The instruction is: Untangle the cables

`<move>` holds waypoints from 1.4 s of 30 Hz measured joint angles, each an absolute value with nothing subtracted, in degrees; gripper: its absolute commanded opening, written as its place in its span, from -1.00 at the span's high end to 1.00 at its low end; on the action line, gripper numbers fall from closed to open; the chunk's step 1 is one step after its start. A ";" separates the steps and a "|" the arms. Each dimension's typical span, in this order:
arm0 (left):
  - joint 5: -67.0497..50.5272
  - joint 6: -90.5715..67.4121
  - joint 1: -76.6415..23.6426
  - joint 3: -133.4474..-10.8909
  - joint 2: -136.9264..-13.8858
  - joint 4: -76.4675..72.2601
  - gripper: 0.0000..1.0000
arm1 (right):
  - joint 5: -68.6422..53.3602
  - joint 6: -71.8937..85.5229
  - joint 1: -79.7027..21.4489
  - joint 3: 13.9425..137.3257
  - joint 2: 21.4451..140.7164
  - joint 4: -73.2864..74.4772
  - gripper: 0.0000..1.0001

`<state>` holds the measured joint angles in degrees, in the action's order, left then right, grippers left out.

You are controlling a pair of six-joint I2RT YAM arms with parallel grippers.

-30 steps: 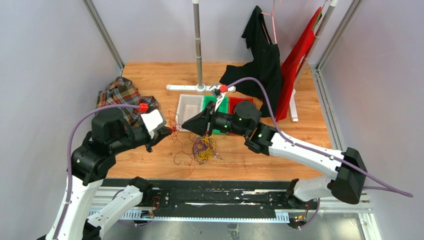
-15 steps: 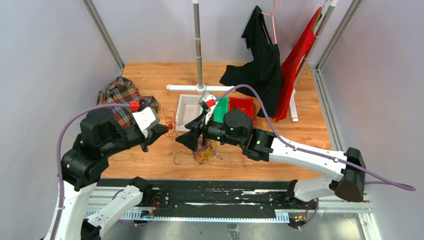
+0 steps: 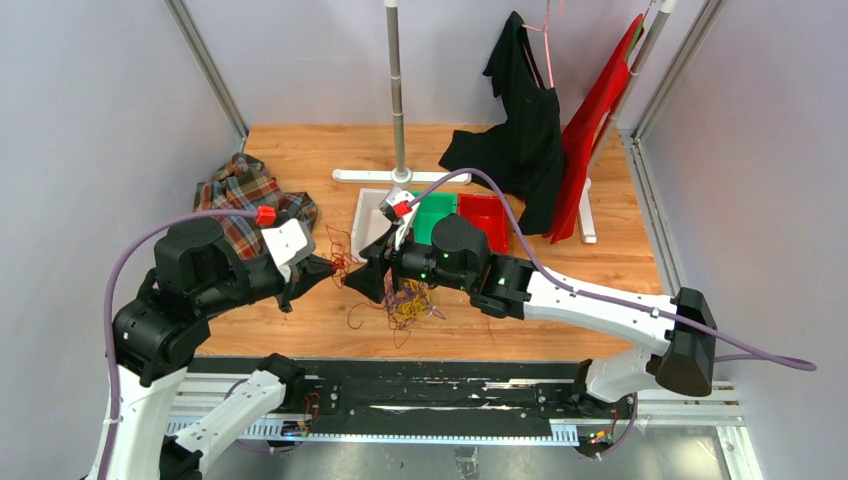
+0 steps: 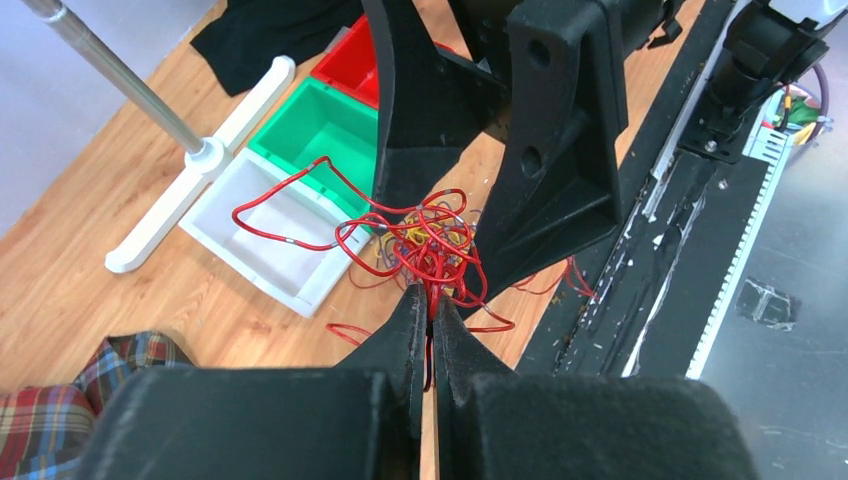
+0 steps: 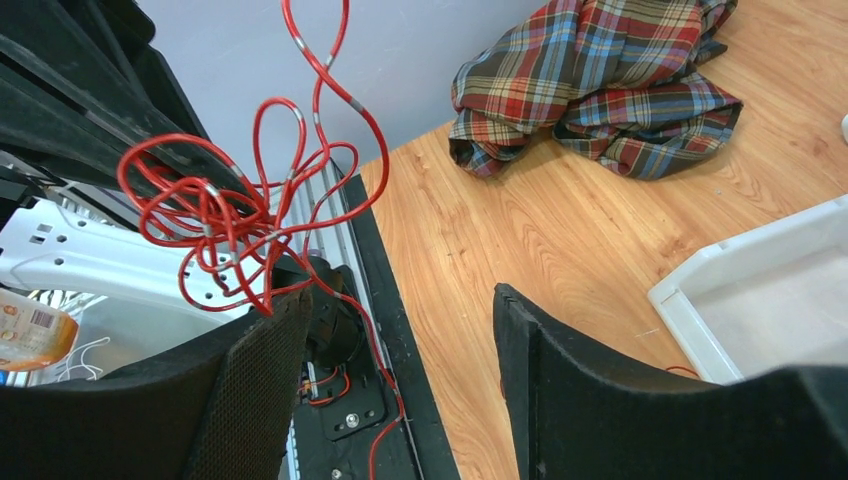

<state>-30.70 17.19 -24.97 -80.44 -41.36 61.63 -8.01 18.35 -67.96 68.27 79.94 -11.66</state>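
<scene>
Left gripper [image 4: 428, 300]: jaws pressed together on strands at the near edge of the red cable bunch [image 4: 425, 240]. The bunch is lifted off the table [image 3: 300, 150]. Its long axis runs straight out from the left fingertips toward the right gripper [image 4: 480, 170], which in the top view is roughly left to right. One long loop strays sideways over the white tray [image 4: 270, 250]. Right gripper: jaws wide apart and holding nothing. In the right wrist view the table shows between its fingers [image 5: 250, 400]. The red bunch hangs just outside the gap, up against the left-hand finger of that view. Cannot tell if it touches. The top view and the left wrist view show a second, yellow and purple cable bunch [image 3: 408, 300]. It lies on the table directly under the right gripper [image 3: 365, 280], with loose red strands trailing beside it. The left wrist view shows the pinch itself, and the green bin [image 4: 325, 125] and red bin [image 4: 350, 65] behind the tray. The right wrist view shows a tall red loop rising out of frame, and the plaid cloth [image 5: 600, 80] crumpled on the table beyond.
</scene>
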 measured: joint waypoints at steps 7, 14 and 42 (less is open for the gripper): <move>-30.37 18.41 -24.97 -80.05 -41.36 62.65 0.99 | -7.90 18.35 -68.01 67.92 76.34 -11.86 -0.32; -30.52 18.33 -24.97 -79.90 -41.36 62.92 0.99 | -7.92 18.41 -68.01 68.01 75.18 -13.23 -0.19; -32.53 17.76 -24.97 -83.53 -42.98 65.87 0.99 | 4.43 20.82 -68.20 63.44 68.12 -15.33 0.99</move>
<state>-32.53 17.76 -24.97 -83.53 -42.98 65.87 4.43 20.82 -68.20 63.44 68.12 -15.33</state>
